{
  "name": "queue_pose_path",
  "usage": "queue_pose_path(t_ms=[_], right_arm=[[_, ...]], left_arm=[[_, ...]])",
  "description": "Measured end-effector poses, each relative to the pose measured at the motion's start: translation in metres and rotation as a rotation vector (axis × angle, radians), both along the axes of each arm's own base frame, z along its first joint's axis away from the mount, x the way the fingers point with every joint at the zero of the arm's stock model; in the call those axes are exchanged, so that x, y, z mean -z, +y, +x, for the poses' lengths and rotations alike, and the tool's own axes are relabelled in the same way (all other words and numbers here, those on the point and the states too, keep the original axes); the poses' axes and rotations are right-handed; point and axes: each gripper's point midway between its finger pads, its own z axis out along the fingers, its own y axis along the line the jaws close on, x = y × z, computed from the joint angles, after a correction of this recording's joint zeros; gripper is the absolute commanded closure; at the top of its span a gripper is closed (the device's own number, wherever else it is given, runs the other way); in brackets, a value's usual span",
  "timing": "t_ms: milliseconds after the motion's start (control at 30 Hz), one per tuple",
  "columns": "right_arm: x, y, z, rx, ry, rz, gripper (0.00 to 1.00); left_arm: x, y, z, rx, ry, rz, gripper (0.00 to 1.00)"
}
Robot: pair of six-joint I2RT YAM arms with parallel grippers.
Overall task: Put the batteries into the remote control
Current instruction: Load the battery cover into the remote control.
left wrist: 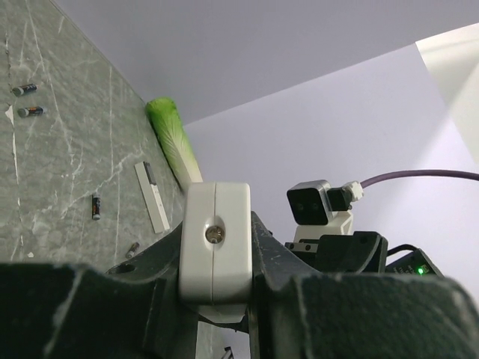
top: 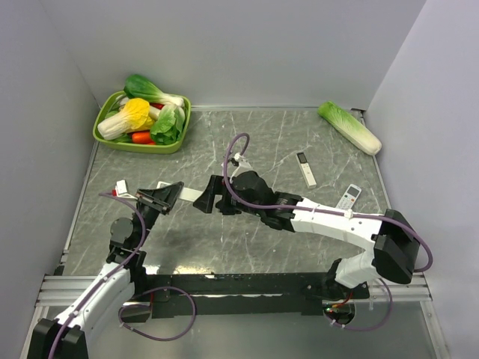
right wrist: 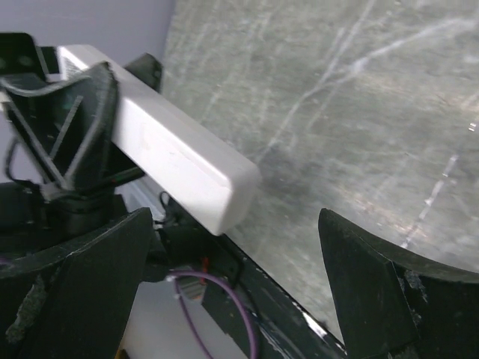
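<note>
Nearest, one slim white remote control (left wrist: 215, 239) clamped between the fingers of the left gripper (top: 166, 197) above the table (top: 299, 142), free end just beside the right gripper (top: 211, 196), spread wide on nothing. Farther out: two more remotes, namely a black-ended remote (top: 307, 169) and a shorter remote (top: 349, 197); four small loose cells (left wrist: 31, 111), kind too tiny to tell; one napa cabbage (top: 349, 127); one green basket (top: 112, 103) of vegetables. Both arms reaching forward well above the table, wrists turned inward, facing each other.
</note>
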Motion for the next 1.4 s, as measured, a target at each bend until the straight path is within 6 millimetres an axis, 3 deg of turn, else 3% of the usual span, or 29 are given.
queue_pose_path(t_ms=[200, 333, 500, 967, 1400], right_arm=[[-0.015, 0.010, 0.003, -0.006, -0.022, 0.071, 0.08], [-0.015, 0.015, 0.006, -0.007, -0.028, 0.085, 0.22], [-0.006, 0.020, 0.008, -0.009, -0.016, 0.081, 0.24], [-0.021, 0.025, 0.012, -0.027, -0.029, 0.146, 0.21], [-0.029, 0.027, 0.018, -0.023, -0.033, 0.172, 0.35]], left_arm=[[-0.004, 0.001, 0.000, -0.010, -0.015, -0.008, 0.98], [-0.005, 0.001, 0.000, -0.010, -0.016, -0.009, 0.98], [-0.008, 0.001, -0.002, -0.007, -0.030, -0.011, 0.98], [-0.017, 0.003, -0.008, -0.020, -0.076, -0.002, 0.98], [-0.012, 0.001, -0.009, -0.014, -0.067, 0.024, 0.98]])
